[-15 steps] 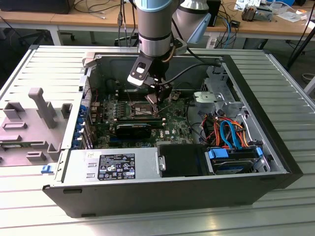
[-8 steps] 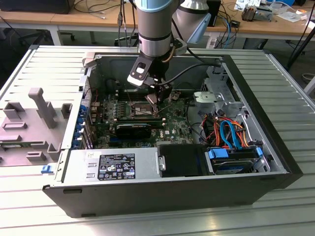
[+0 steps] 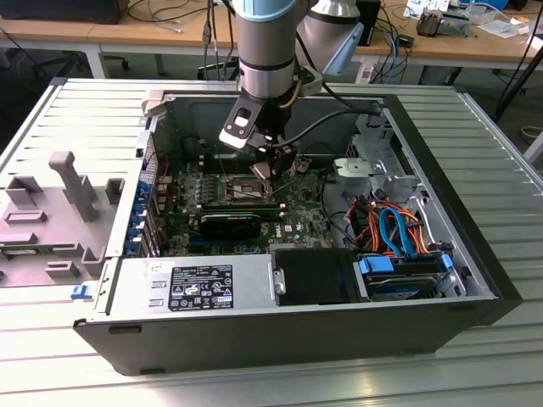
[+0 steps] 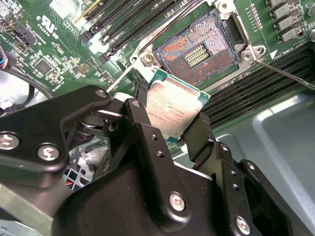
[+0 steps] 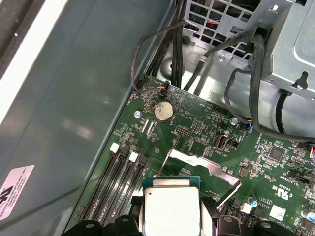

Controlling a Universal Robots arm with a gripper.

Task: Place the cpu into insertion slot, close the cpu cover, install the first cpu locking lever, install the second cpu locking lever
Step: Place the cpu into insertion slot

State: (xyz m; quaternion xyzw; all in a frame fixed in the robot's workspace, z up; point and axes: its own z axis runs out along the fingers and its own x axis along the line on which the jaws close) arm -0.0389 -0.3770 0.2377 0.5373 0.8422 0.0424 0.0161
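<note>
My gripper is shut on the cpu, a square chip with a silver-grey top and green edge, held tilted between the two black fingers. The insertion slot lies uncovered just beyond the chip, its dark pin field and silvery rim exposed. In the first wrist view the cpu hangs above the green board, and the cpu cover stands raised as a thin silvery plate beyond it. A thin wire lever sticks out beside the slot. In the exterior view the gripper hovers close over the slot.
The work sits inside an open computer case on a slatted table. A long black block lies on the board by the slot, memory slots flank it. A power supply, a drive with blue and orange cables and loose black cables crowd the case.
</note>
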